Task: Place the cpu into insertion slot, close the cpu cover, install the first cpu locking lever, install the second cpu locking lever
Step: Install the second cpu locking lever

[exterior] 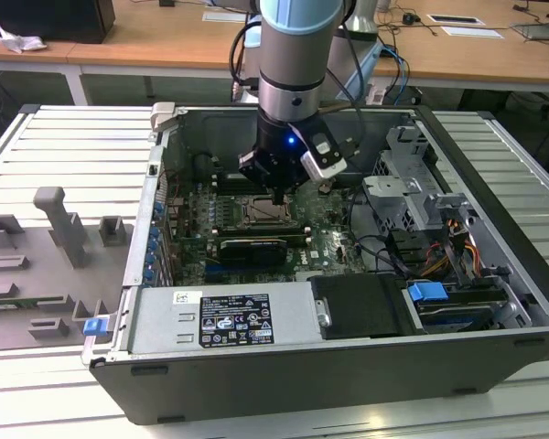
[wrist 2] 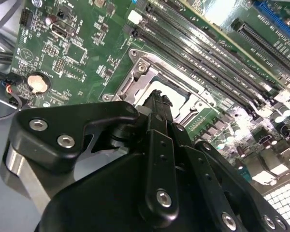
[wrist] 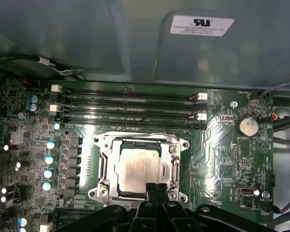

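So in the exterior view the arm comes straight down into the open computer case (exterior: 494, 265), and the gripper (exterior: 277, 196) sits right over the insertion slot (exterior: 261, 212) on the green motherboard (exterior: 325, 229), with a long black graphics card (exterior: 252, 250) just beside the socket on the near side and the power supply (exterior: 224, 320) along the front edge of the case. A grey fixture tray (exterior: 46, 265) with blocky holders lies well off on the exterior view's left. In the second wrist view the black gripper (wrist 2: 158, 99) has its fingers (wrist 2: 157, 113) pressed together into one narrow tip, holding nothing, and that tip is right at the edge of the cpu cover (wrist 2: 142, 79), with the memory slots (wrist 2: 208, 63) running past it and a coin battery (wrist 2: 37, 83) off to one side. In the first wrist view the cpu (wrist: 137, 168) is already sitting in the insertion slot (wrist: 139, 170), silvery face up, and the cpu cover (wrist: 105, 166) frames it lying down flat around it. The fingertips (wrist: 157, 189) meet at the cover's edge, and the memory slots (wrist: 128, 107) lie on the far side of the socket.
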`<action>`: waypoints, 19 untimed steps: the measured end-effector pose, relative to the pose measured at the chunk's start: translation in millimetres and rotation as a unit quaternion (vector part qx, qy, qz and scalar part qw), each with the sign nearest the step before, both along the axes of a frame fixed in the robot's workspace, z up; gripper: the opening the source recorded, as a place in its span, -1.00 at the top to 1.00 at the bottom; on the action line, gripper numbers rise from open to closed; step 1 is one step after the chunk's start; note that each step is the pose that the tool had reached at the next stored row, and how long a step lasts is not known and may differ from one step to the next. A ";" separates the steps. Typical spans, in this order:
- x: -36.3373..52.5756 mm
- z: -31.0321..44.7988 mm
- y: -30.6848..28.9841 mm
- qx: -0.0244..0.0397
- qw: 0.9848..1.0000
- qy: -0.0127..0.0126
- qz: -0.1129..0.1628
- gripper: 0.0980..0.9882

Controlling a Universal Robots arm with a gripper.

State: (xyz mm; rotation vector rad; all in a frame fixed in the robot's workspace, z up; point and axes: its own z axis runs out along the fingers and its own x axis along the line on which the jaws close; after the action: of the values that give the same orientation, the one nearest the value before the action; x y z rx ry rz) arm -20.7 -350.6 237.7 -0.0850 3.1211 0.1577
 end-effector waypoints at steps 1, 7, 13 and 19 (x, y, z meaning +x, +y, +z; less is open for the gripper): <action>0.0 0.0 -0.6 0.000 1.000 0.000 0.000 0.98; 0.1 2.6 -2.3 0.000 1.000 0.000 0.000 0.98; 0.0 2.4 -13.8 0.000 1.000 0.000 0.000 0.98; 0.1 2.3 -20.2 0.002 1.000 0.003 0.000 0.98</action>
State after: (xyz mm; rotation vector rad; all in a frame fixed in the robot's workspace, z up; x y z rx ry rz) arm -20.6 -370.7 240.1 -0.0847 3.1259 0.1630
